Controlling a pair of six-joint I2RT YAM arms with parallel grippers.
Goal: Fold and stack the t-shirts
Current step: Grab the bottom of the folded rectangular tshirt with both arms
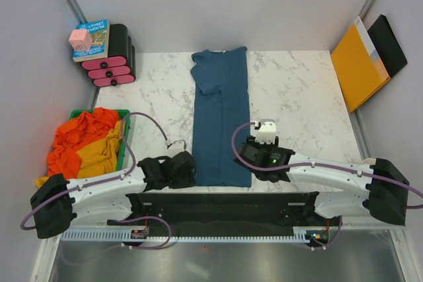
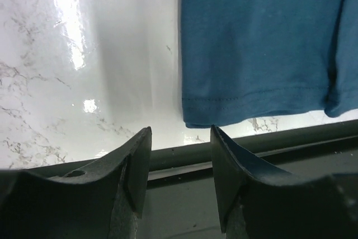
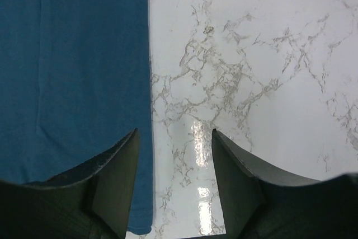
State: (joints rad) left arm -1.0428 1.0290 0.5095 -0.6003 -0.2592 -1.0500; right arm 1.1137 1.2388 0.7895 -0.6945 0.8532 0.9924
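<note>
Teal t-shirt (image 1: pixel 220 117): lies flat on the middle of the counter (image 1: pixel 297 90). It is folded lengthwise into a long narrow strip, with the collar at the far end and the hem at the near edge.
Hem detail: in the left wrist view the stitched hem runs just short of the dark rail (image 2: pixel 268 144) at the counter's near edge. A second cloth layer curls under at the right.
Orange t-shirt (image 1: pixel 82 133): crumpled in the green bin (image 1: pixel 125 138) at the counter's left side, unfolded.
Mustard t-shirt (image 1: pixel 99 156): bunched in the same bin, nearer the arms and touching the orange one. One part spills over the left rim.
Left claw (image 2: pixel 180 138): low at the near edge, just left of the teal hem corner. The fingers are partly spread with nothing between them.
Right claw (image 3: pixel 174 138): straddles the right long edge of the teal strip. One finger is over cloth, the other over bare marble. The fingers are spread and hold nothing. There is no contact with the cloth.
Far-left corner: a book (image 1: pixel 96 37) and a pink cube (image 1: pixel 80 39) sit on a black-and-pink drawer unit (image 1: pixel 115 64).
Right wall: an orange folder (image 1: pixel 357 64) and a black folder (image 1: pixel 390 44) lean there.
</note>
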